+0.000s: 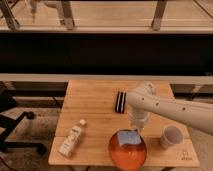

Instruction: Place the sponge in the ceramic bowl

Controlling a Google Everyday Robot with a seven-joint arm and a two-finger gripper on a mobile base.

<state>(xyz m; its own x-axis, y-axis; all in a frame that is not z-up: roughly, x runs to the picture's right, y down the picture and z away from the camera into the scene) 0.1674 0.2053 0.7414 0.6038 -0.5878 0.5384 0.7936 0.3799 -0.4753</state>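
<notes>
— Where is the gripper?
— At the end of the white arm, which reaches in from the right. It points down over the rear part of the ceramic bowl.

— And its fingers?
— Closed. The sponge sits right at their tips, and it looks pinched between them.

— So where exactly is the sponge?
— Within the bowl's outline, toward the back rim. I cannot tell whether it touches the bowl's inside.

— Where does the bowl stand?
— At the front edge of the wooden surface, a little right of the middle.

— What else is on that surface?
— A black rectangular bar lies behind the gripper, near the arm's elbow. A small whitish cup stands upright to the right of the bowl, apart from it. A white bottle lies on its side at the front left, well apart from the bowl.

— Anything off the surface?
— A black office chair on the floor at the left.
</notes>
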